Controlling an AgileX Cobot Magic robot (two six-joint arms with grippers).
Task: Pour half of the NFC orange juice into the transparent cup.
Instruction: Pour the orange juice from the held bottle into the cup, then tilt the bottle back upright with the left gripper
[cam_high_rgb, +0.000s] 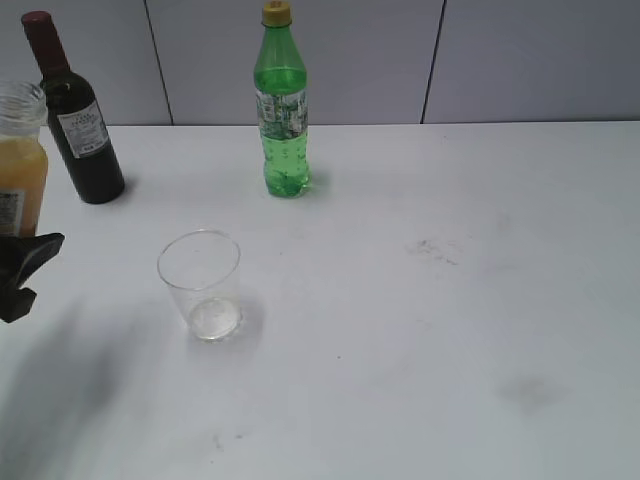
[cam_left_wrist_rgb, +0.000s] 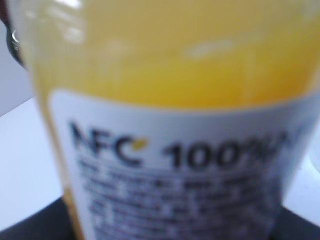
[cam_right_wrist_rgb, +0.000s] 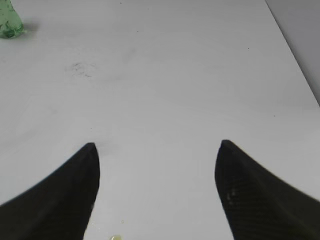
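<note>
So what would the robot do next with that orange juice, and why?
Probably carry the NFC orange juice rightward until its mouth is over the transparent cup. The bottle is upright at the far left in the left gripper, well short of the cup, which looks empty. Tipping now would likely spill.

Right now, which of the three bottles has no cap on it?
The NFC orange juice at the far left, by the left gripper: its mouth is open. The green soda bottle has a yellow cap, the dark wine bottle a red top.
</note>
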